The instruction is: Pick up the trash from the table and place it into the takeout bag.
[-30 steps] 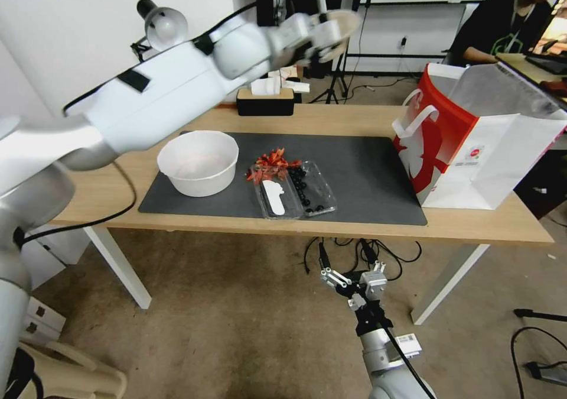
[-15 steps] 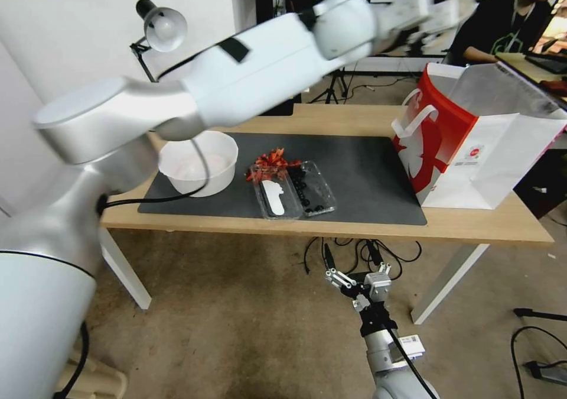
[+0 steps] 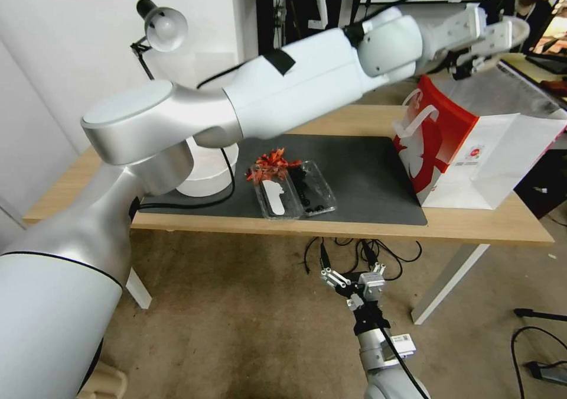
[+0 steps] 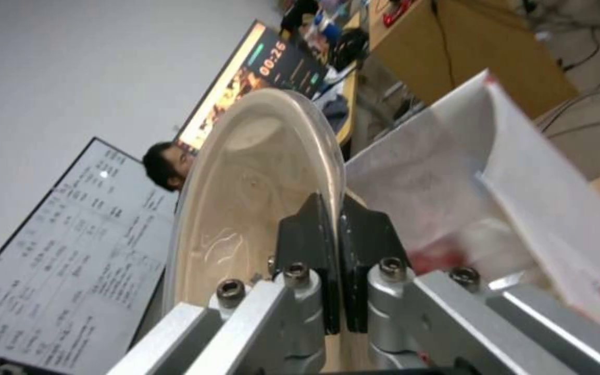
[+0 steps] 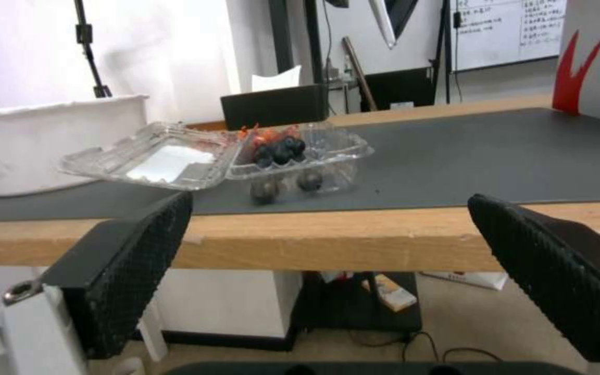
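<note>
Travel of the left arm across the worktop (image 3: 484, 224) has been made within the last second: the shallow beige bowl (image 3: 512, 31), which was carried above the tissue box at the far edge, is now held over the open mouth of the takeout bag (image 3: 472, 145). By judgement, the carry is nearly finished and only the release into the bag is left. The left gripper (image 4: 335, 219) is seen with its fingers (image 4: 312, 229) narrow, pinched on the bowl's rim, the bowl standing on edge beyond them and the bag's white inner wall just past the fingertips. The left arm is stretched long and nearly level from the shoulder. The right gripper (image 3: 354, 281) is parked low before the worktop's near edge, fingers wide and empty, unchanged.
</note>
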Robot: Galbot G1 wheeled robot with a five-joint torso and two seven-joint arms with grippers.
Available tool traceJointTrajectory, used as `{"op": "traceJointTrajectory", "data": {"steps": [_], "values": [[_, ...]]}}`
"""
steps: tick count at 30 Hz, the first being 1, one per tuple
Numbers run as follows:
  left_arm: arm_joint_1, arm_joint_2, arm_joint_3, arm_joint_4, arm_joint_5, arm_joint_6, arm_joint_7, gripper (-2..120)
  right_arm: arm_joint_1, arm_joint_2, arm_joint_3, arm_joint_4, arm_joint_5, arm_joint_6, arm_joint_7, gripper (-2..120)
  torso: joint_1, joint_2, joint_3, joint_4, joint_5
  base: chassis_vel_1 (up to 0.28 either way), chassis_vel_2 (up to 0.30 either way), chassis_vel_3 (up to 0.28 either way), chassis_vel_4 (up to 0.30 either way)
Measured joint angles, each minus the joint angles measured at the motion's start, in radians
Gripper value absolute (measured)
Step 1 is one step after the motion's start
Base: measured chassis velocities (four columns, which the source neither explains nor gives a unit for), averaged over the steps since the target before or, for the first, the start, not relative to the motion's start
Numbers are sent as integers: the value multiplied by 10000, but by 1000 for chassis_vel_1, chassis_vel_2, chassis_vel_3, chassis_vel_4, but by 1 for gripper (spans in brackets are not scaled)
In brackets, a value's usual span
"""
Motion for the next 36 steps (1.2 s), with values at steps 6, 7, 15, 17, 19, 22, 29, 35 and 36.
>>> {"op": "traceJointTrajectory", "data": {"steps": [6, 7, 15, 17, 19, 22, 29, 35, 36], "values": [[-7, 14, 188, -153, -327, -264, -34, 0, 1, 52, -21, 0, -18, -21, -4, 100, 0, 0, -1, -1, 0, 0, 0, 0, 0], [3, 21, 257, -180, -358, -439, -35, 0, -4, 68, -26, 0, -18, -29, -4, 100, -1, 0, 0, -1, -1, 0, 0, 0, 0], [10, 31, 619, -317, -436, -955, -51, 2, 0, 183, -106, -12, -18, -47, -10, 100, 0, 0, -1, -1, 0, 0, 0, 0, 0], [2, 33, 740, -326, -419, -961, -91, 11, -22, 227, -117, 8, -18, -49, -13, 100, 0, 1, 0, -1, 0, 0, 0, 0, 0], [22, 34, 788, -295, -374, -942, -123, 18, -55, 256, -138, 60, -18, -49, -22, 100, -1, 1, -1, -1, 0, 0, 0, 0, 0], [124, 40, 821, -180, -178, -905, -148, 31, -102, 270, -153, 138, -18, -47, -27, 100, 0, 1, -2, -1, -1, 0, 0, 0, 0], [57, 41, 601, 37, -90, -799, -284, 56, -98, 270, -160, 124, -17, -18, -31, 100, -1, 1, -2, -2, -1, 0, 0, 0, 0], [162, 342, -240, -135, -225, -170, -1125, 76, -9, 266, -230, 214, -15, -12, -34, 100, -1, 2, -2, -5, 1, 0, 0, 0, 0], [170, 362, -260, -156, -243, -146, -1151, 76, -9, 266, -230, 214, -15, -12, -34, 100, -1, 2, -2, -5, 1, 0, 0, 0, 0]]}}
